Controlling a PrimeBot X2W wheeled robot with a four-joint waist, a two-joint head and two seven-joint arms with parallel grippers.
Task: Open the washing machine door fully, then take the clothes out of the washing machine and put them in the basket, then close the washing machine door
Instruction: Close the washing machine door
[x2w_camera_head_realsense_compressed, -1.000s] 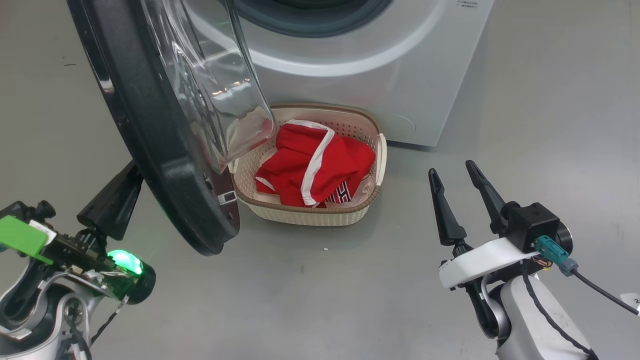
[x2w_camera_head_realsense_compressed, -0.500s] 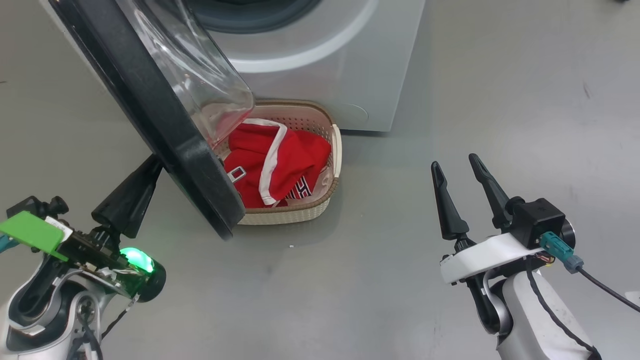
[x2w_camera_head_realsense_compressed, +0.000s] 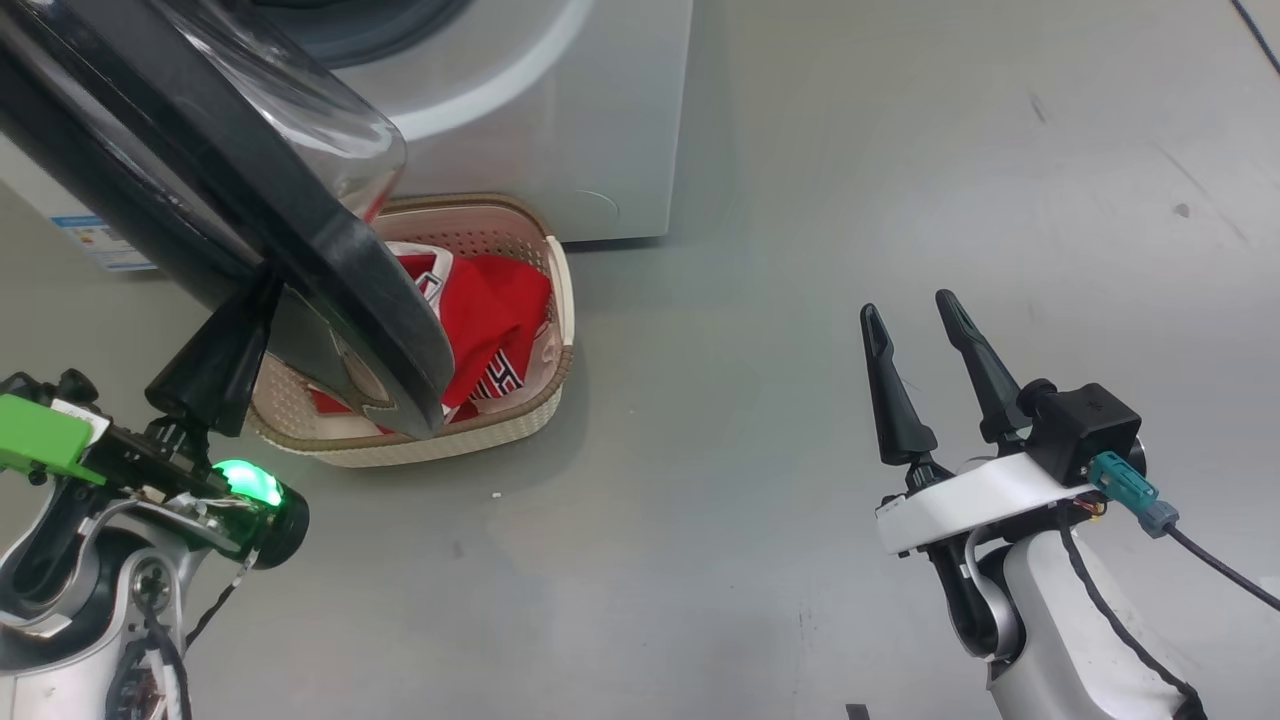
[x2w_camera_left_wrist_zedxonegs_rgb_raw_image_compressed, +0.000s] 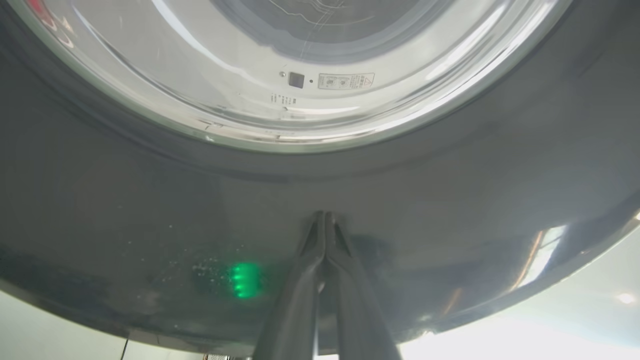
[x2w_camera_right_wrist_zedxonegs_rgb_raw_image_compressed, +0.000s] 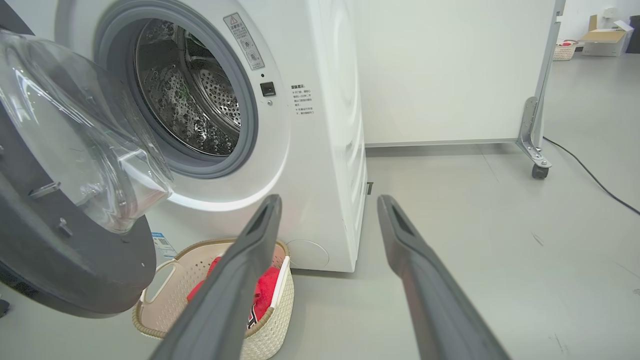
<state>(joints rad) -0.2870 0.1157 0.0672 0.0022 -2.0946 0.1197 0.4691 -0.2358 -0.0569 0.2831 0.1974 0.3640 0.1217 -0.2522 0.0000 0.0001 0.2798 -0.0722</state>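
The washing machine door (x2w_camera_head_realsense_compressed: 330, 270) stands half open, its black rim and glass bowl hanging over the basket (x2w_camera_head_realsense_compressed: 560, 300). My left gripper (x2w_camera_head_realsense_compressed: 258, 305) is shut, and its tips (x2w_camera_left_wrist_zedxonegs_rgb_raw_image_compressed: 325, 216) press on the door's outer black face (x2w_camera_left_wrist_zedxonegs_rgb_raw_image_compressed: 150, 200). Red clothes (x2w_camera_head_realsense_compressed: 490, 300) with white trim and block lettering lie in the cream basket (x2w_camera_right_wrist_zedxonegs_rgb_raw_image_compressed: 270, 330), partly hidden by the door. The white washing machine (x2w_camera_right_wrist_zedxonegs_rgb_raw_image_compressed: 320, 150) shows its steel drum (x2w_camera_right_wrist_zedxonegs_rgb_raw_image_compressed: 200, 100) with no clothes visible in it. My right gripper (x2w_camera_head_realsense_compressed: 906, 306) stands open over bare floor, well right of the basket, and holds nothing (x2w_camera_right_wrist_zedxonegs_rgb_raw_image_compressed: 330, 200).
A blue label (x2w_camera_head_realsense_compressed: 100, 240) sits low on the machine's front. Right of the machine stands a white panel (x2w_camera_right_wrist_zedxonegs_rgb_raw_image_compressed: 450, 75) on a caster (x2w_camera_right_wrist_zedxonegs_rgb_raw_image_compressed: 537, 170), with a black cable (x2w_camera_right_wrist_zedxonegs_rgb_raw_image_compressed: 590, 175) across the grey floor. Boxes (x2w_camera_right_wrist_zedxonegs_rgb_raw_image_compressed: 600, 35) sit far back.
The head camera has swung right, shifting the whole picture left. The door has swung towards the machine and now covers more of the basket, with my shut left gripper following behind it.
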